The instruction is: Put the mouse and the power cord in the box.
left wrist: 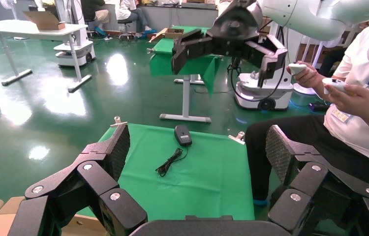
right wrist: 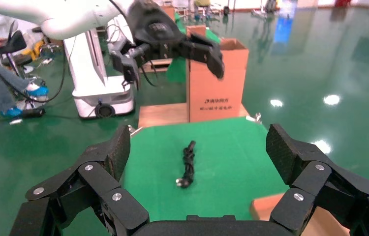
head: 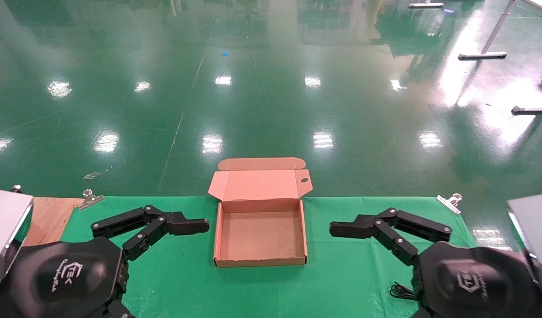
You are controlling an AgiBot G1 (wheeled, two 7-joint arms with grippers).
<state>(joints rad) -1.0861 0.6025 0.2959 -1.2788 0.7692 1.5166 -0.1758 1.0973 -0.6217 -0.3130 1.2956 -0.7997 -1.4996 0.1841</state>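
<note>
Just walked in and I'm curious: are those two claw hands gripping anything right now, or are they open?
Left gripper: open, holding nothing, beside the box.
Right gripper: open, holding nothing, on the box's other side.

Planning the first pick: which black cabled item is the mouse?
The mouse: the smooth oval body trailing a thin cable, in the left wrist view. The power cord is only a bundled cord.

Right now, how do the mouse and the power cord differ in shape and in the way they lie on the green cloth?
The mouse is a compact oval body with a thin cable trailing from it into a loose bunch; the power cord is a long narrow bundle with no body. In the wrist views the mouse lies on the side of the right gripper, the power cord on the side of the left gripper. Both are black, rest on the green cloth, and are outside the box.
</note>
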